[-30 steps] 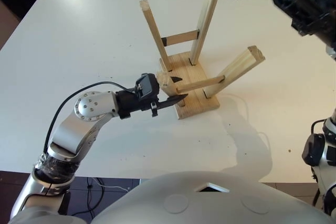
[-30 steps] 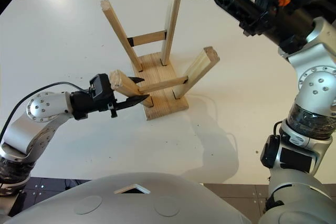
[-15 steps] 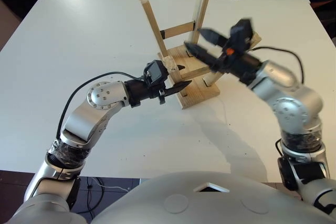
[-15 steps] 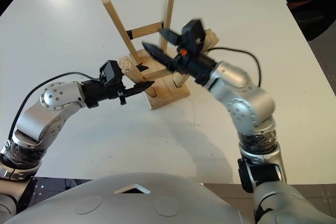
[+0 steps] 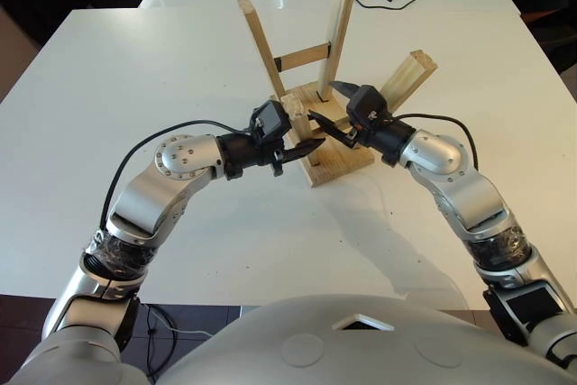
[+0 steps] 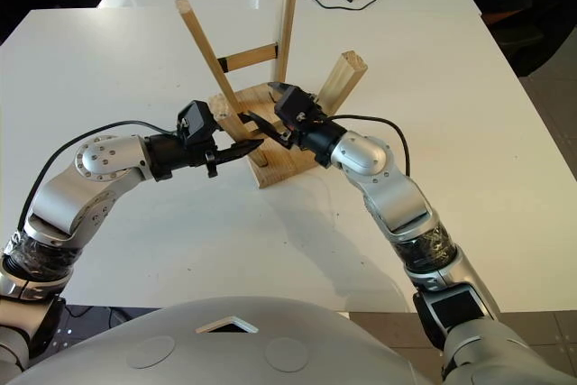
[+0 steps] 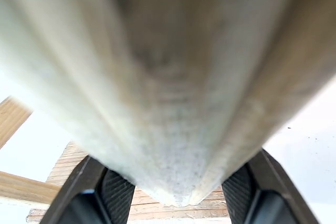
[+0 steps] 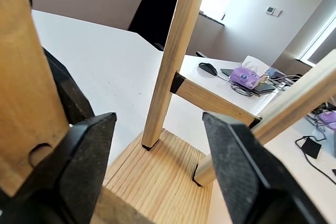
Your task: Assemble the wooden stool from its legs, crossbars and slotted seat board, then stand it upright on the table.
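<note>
The left tool [image 5: 299, 137] is clamped on the top end of the near leg [image 5: 292, 107]; in its wrist view the wood sits tight between the dark pads [image 7: 113, 192]. The right tool [image 5: 329, 107] faces it from the other side, fingers [image 8: 86, 156] spread wide and holding nothing, their tips just beside that same leg. I cannot tell whether they touch wood.

The two tools nearly meet over the seat board [image 5: 343, 158], so there is little room between them. The stool stands upside down on this board. Behind the tools rise two rear legs [image 5: 261, 51] joined by a crossbar [image 5: 302, 56]. A tilted leg [image 5: 406, 78] leans outward just behind the right tool.

The white bench [image 5: 135, 87] spreads wide to the left and front. Its far edge runs close behind the rear legs.
</note>
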Controlling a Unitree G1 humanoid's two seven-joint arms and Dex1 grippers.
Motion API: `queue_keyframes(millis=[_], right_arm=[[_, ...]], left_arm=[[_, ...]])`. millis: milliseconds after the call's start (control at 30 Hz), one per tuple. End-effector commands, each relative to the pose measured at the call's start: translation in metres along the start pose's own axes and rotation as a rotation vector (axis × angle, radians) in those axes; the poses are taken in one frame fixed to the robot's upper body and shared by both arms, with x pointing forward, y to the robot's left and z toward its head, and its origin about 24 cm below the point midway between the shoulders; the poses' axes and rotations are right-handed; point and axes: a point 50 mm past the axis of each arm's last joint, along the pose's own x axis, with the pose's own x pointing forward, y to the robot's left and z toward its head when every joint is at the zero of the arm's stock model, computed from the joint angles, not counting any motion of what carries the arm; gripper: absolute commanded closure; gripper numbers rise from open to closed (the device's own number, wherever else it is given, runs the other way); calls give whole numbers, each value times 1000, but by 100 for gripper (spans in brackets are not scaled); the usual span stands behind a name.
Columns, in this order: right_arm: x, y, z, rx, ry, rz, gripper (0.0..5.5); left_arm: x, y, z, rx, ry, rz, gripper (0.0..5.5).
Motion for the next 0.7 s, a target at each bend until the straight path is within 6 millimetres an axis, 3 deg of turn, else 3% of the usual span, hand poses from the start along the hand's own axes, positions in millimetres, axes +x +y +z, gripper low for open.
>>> queue_keyframes(millis=[33,133,233,333,433,500,567,633,700], right_arm=[[-15,-26,68,284,-384,47,247],[-37,-58,124,355,-672,40,247],[-59,-104,140,373,-772,-140,247],[-78,-155,115,308,-642,-467,247],[-84,-186,55,39,-265,-757,247],[-82,-185,16,-93,-58,-775,247],[-69,-168,-9,-154,39,-696,247],[-45,-135,-21,-207,51,-539,247],[-20,-92,-19,-173,-25,-351,247]], left_arm=[[-11,0,-54,-121,312,47,346],[-11,5,-58,-123,331,55,346],[-16,9,-56,-121,332,67,346],[-17,12,-55,-113,333,70,346],[-14,11,-54,-109,332,60,346],[-13,11,-53,-105,332,51,346],[-13,11,-53,-101,334,47,346],[-14,12,-52,-98,338,44,346],[-14,13,-53,-95,343,41,346]])
